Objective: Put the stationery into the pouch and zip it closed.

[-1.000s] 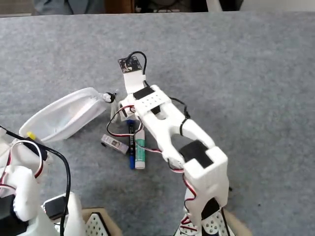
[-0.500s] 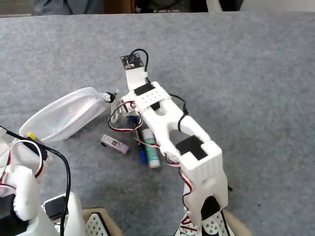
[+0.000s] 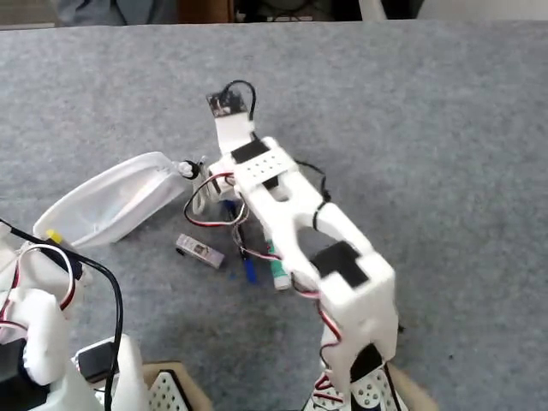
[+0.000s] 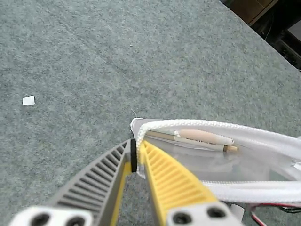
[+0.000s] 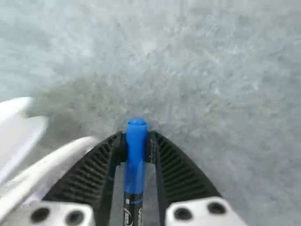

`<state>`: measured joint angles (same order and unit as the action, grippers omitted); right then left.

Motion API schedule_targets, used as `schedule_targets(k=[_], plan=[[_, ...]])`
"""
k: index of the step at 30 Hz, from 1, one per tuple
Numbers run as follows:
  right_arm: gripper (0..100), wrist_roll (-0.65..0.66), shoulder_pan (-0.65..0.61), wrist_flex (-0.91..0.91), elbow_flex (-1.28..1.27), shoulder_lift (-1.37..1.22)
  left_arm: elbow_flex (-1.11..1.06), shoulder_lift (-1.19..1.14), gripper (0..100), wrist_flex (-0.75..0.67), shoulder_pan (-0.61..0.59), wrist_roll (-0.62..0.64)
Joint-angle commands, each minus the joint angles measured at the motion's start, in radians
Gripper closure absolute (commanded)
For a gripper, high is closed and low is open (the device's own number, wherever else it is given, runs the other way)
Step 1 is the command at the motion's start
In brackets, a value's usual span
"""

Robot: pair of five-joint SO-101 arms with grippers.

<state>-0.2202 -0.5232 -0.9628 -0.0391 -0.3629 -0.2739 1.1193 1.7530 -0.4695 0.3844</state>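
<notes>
- While the left gripper (image 4: 134,157) pinches the pouch (image 4: 244,165) by its near corner, jaws clamped on fabric, the mouth gapes (one pen (image 4: 202,137) already inside).
- Midway out, a glue stick (image 3: 278,272) and a small grey item (image 3: 199,250) lie loose.
- Farther out, the right gripper (image 5: 136,141) grips the blue marker (image 5: 136,129) beside the pouch's far end. Loading step, I'd say. Next, line it up with the opening and let go.

High view down over the table (image 3: 445,128), 2 wrist views close, angled forward — pouch (image 3: 111,201) shared with left wrist.
</notes>
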Motion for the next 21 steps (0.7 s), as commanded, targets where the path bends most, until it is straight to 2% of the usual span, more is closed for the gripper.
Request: schedule_targets(k=[1, 13, 18, 21], plan=[[98.7, 0.0, 0.005, -0.031, 0.045, 0.225, -0.002, 0.003, 97, -0.009, -0.008, -0.002], [98.7, 0.009, -0.02, 0.015, 0.042, 0.874, -0.002, 0.003, 97, -0.009, -0.007, -0.002], [98.7, 0.218, -0.172, 0.064, 0.012, 1.066, -0.004, 0.003, 97, -0.009, -0.005, -0.005], [98.7, 0.273, -0.275, 0.201, -0.068, 1.161, -0.004, 0.003, 97, -0.008, 0.007, -0.005]])
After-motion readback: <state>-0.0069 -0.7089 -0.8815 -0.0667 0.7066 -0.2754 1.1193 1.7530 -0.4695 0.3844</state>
